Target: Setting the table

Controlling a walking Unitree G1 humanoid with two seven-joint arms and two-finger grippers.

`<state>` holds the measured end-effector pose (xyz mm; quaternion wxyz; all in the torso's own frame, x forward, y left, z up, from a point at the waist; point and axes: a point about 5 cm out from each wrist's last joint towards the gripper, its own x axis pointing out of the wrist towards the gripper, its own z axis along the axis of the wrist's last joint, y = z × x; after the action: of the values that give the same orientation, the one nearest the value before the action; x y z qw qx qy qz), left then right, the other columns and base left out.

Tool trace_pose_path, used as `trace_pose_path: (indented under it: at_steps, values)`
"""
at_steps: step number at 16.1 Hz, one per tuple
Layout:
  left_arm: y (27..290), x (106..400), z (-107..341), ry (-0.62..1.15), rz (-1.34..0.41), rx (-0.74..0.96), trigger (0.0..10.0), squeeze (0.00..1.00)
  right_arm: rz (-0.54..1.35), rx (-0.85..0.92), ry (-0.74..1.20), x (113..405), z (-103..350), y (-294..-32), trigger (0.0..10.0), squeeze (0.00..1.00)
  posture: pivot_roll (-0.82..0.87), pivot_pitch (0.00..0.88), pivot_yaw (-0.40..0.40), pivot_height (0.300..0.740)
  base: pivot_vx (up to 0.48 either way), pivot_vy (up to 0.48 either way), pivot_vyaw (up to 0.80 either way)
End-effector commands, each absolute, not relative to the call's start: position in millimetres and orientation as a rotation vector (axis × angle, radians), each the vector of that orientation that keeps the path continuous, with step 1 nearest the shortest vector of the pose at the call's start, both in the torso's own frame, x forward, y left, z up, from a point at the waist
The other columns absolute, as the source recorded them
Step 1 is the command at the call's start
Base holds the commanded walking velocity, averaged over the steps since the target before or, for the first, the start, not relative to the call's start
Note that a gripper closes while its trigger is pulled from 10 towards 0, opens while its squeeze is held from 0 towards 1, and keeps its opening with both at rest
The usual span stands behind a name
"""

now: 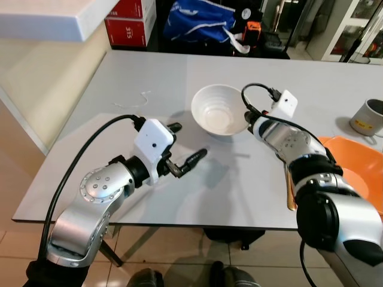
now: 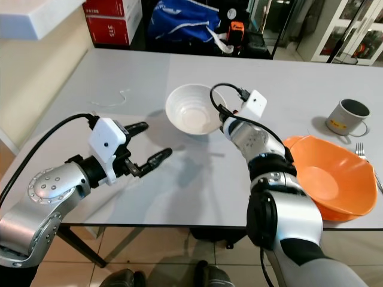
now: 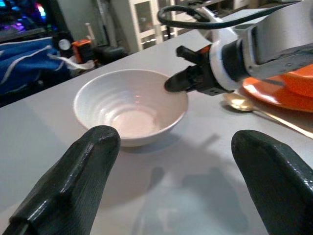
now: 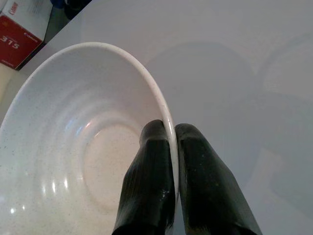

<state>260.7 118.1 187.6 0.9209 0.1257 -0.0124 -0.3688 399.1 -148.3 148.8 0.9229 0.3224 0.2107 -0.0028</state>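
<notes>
A white bowl (image 1: 218, 110) stands upright near the middle of the grey table (image 1: 149, 72). My right gripper (image 4: 172, 142) is shut on the bowl's right rim, one finger inside and one outside; it also shows in the left wrist view as the right gripper (image 3: 177, 83) at the rim. My left gripper (image 1: 187, 143) hovers open just left of and nearer than the bowl, with nothing between its fingers. An orange bowl (image 2: 326, 173) sits at the table's right edge, with a gold spoon (image 1: 289, 185) lying beside it.
A grey mug (image 2: 346, 116) stands at the far right and a fork (image 2: 361, 149) lies by the orange bowl. Beyond the table are red boxes (image 1: 128, 21) and a blue bag (image 1: 200, 21). A white counter (image 1: 48, 21) juts in at the far left.
</notes>
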Motion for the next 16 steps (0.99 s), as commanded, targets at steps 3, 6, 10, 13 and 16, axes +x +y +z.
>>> trace_pose_path:
  at_steps: [3,6,10,13,16]
  values:
    - [122.9,257.7,197.5,-0.035,-0.746,0.271,10.0,0.0,-0.026,0.69,0.386,406.3,162.4,-151.3,10.0,0.0,0.08,0.134,-0.058,0.74,0.0,0.0,0.0]
    - [124.0,255.7,195.2,-0.018,-0.759,0.281,10.0,0.0,-0.033,0.713,0.431,406.2,161.5,-148.9,10.0,0.0,0.07,0.143,-0.054,0.74,0.0,0.0,0.0]
    - [122.0,255.6,195.0,-0.013,-0.759,0.277,10.0,0.0,-0.032,0.718,0.433,407.3,163.8,-148.5,10.0,0.16,0.07,0.144,-0.057,0.74,0.0,0.0,0.0]
    - [122.9,256.1,196.0,-0.013,-0.755,0.278,10.0,0.0,-0.037,0.719,0.42,409.1,168.4,-149.5,10.0,1.0,0.08,0.138,-0.059,0.74,0.0,0.0,0.0]
    - [123.9,257.3,197.1,-0.017,-0.75,0.282,10.0,0.0,-0.019,0.723,0.407,412.0,178.4,-149.0,10.0,1.0,0.08,0.133,-0.059,0.74,0.0,0.0,0.0]
